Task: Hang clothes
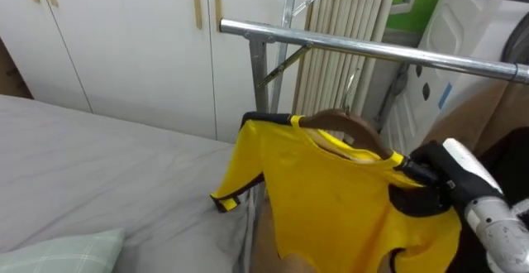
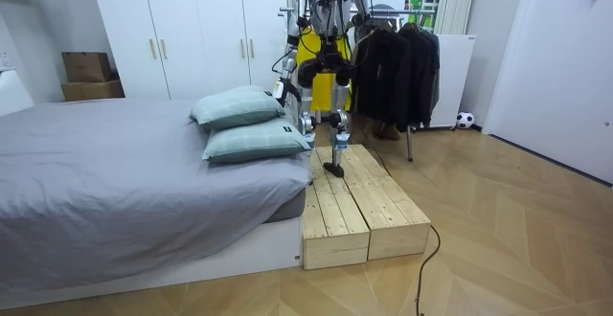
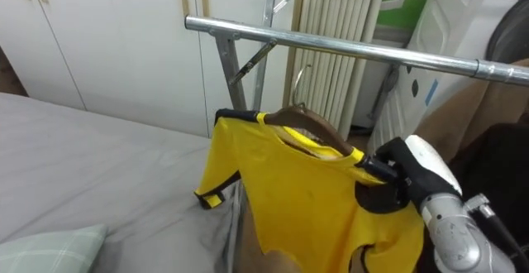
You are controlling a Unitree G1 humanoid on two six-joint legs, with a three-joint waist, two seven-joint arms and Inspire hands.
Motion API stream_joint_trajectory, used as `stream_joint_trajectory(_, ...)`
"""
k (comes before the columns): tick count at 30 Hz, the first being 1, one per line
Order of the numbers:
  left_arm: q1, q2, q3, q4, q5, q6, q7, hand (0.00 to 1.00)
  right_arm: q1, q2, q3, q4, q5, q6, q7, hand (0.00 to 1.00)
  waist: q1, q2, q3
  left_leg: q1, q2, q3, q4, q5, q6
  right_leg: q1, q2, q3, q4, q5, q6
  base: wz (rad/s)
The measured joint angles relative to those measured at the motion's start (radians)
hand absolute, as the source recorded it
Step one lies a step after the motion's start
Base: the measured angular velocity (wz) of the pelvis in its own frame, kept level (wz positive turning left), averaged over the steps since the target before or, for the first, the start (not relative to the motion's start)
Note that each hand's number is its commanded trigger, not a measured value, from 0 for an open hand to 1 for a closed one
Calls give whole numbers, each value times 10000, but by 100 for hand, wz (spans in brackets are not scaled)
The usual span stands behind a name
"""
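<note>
A yellow shirt with black trim hangs on a brown wooden hanger. Its wire hook points up, just below the metal clothes rail and apart from it. My right hand comes in from the right. Its dark fingers are curled round the hanger's right end and the shirt's shoulder. One sleeve droops to the left. In the room view I stand on a wooden platform facing the rack, with the yellow shirt in front of me. My left hand is at my side, too small to read.
A grey bed with a pale green pillow lies to my left. White wardrobe doors and a radiator stand behind the rail. Dark garments hang on the rack to the room view's right.
</note>
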State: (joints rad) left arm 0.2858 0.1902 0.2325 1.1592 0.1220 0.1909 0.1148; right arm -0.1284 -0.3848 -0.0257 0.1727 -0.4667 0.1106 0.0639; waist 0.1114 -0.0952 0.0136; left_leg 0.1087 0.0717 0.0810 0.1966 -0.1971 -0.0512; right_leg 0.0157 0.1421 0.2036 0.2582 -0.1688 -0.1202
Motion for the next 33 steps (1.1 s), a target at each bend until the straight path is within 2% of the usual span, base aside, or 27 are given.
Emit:
stream_joint_trajectory(5, 35, 8, -4, 0, 6, 0, 16, 0, 0, 1, -7, -297, -578, -21, -416, 100, 1, -34, -20, 25, -3, 7, -1, 0, 0, 25, -27, -70, -10, 6, -10, 0)
stream_joint_trajectory(14, 36, 17, -96, 7, 6, -7, 25, 0, 1, 1, -2, -280, -786, -46, -984, 100, -10, -57, -4, 33, 0, 4, -7, 0, 0, 35, -40, -118, -17, 13, -23, 0)
stream_joint_trajectory(23, 31, 114, -270, -2, 9, -8, -71, 0, -57, -37, 35, 2, 907, -96, -1128, 100, 43, -61, 12, 34, 0, -25, -19, 0, 0, 28, -44, -156, -27, 14, -25, 0)
stream_joint_trajectory(28, 91, 118, -210, -167, 521, 1, -341, 0, -247, -52, 37, 262, 1510, -92, -1112, 100, 147, 7, 43, 29, -1, -49, -17, 0, -1, 34, -53, -175, -37, 15, -27, 0)
stream_joint_trajectory(33, 115, 117, -197, -327, 951, 42, -554, 0, -482, -67, 39, 763, 2035, -90, -1023, 100, 260, 75, 10, 1, -18, -126, -15, 0, 0, 33, -77, -232, -59, 15, -26, 2)
